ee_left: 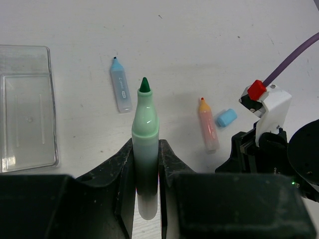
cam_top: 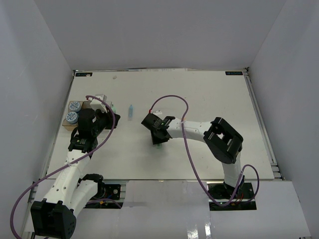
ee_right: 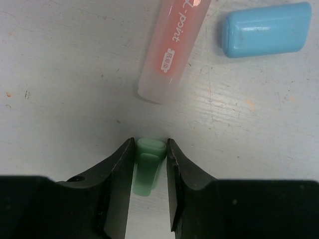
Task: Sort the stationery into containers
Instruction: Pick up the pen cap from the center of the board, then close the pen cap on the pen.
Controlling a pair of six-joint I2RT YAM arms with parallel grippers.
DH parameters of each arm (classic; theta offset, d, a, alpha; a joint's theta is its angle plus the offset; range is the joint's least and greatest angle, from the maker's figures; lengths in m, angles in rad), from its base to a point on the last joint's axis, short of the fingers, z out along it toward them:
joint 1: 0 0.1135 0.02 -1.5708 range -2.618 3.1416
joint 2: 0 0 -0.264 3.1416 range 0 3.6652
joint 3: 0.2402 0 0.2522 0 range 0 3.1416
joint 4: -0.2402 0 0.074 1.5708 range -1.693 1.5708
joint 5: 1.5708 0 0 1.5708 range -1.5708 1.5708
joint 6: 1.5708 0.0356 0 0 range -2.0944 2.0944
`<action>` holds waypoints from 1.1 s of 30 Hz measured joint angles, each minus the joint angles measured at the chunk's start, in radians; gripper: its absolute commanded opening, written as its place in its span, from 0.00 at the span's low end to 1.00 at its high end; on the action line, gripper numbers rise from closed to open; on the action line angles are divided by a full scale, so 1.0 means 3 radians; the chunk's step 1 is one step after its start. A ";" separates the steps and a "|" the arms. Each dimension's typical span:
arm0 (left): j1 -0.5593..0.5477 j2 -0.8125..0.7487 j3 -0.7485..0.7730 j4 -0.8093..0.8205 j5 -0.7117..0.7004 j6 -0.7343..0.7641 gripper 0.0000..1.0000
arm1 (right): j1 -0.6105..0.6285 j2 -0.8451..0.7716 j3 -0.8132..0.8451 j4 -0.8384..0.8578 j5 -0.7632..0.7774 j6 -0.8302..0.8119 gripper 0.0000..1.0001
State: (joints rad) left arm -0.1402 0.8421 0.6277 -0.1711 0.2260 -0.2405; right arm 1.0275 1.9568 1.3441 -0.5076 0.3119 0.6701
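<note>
White table [cam_top: 199,99], left gripper [ee_left: 145,152] clamping green marker [ee_left: 144,119] lengthwise, tip pointing outward, right gripper [ee_right: 150,145] pinching green cap [ee_right: 148,172].

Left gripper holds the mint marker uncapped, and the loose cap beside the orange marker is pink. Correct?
Not quite. The left gripper does hold the uncapped mint marker, but the loose cap beside the orange marker is blue, not pink; the left wrist view shows it.

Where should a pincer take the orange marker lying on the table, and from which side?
Probably the rear half of the orange marker, from straight above, with the jaws across its width. It lies flat, and the blue cap sits close beside its tip half, leaving little room there.
</note>
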 measured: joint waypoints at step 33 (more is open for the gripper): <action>-0.0678 0.0777 0.0598 0.0949 0.1858 0.0287 0.06 | -0.0089 -0.1685 0.0656 0.1698 0.0942 -0.1888 0.08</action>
State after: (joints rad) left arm -0.3435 1.0752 0.8070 0.1135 0.7834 -0.1543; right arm 1.0008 1.4513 1.5410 0.0017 0.5945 0.1036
